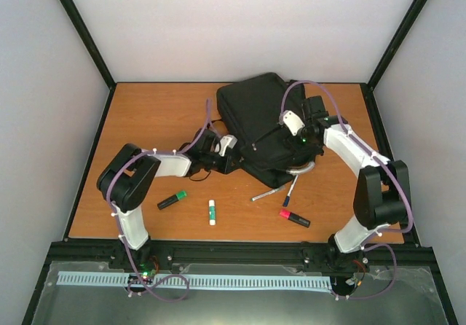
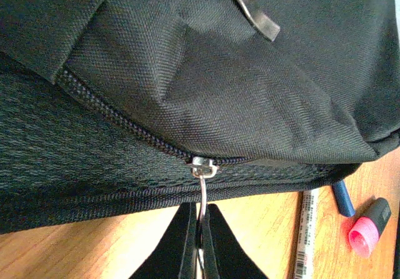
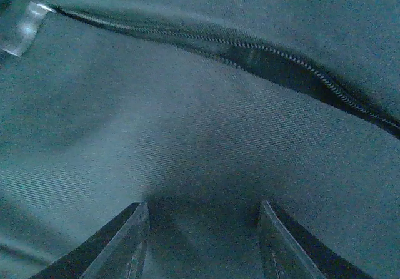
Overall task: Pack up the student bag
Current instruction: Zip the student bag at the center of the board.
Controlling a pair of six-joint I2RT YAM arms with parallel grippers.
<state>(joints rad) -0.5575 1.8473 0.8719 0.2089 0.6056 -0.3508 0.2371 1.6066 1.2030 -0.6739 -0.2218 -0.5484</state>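
Left wrist view: left end effector (image 2: 201, 244) pinches the metal zip pull (image 2: 204, 177) at the near edge of the large black fabric backpack (image 2: 250, 85), far-centre on the worktop (image 1: 145, 121); right end effector (image 3: 203, 229) spread apart over it.

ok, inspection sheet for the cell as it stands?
Surface: wooden table, no spills seen.
Job's things: bag lies flat at far centre.
Clutter: green marker, glue stick, two pens and red marker lie loose in front of the bag.
Grippers: left gripper shut on zip pull; right gripper open, on the bag fabric.
Cables: purple cables run along both arms, one arcs over the bag.
Surroundings: white walls, black frame.
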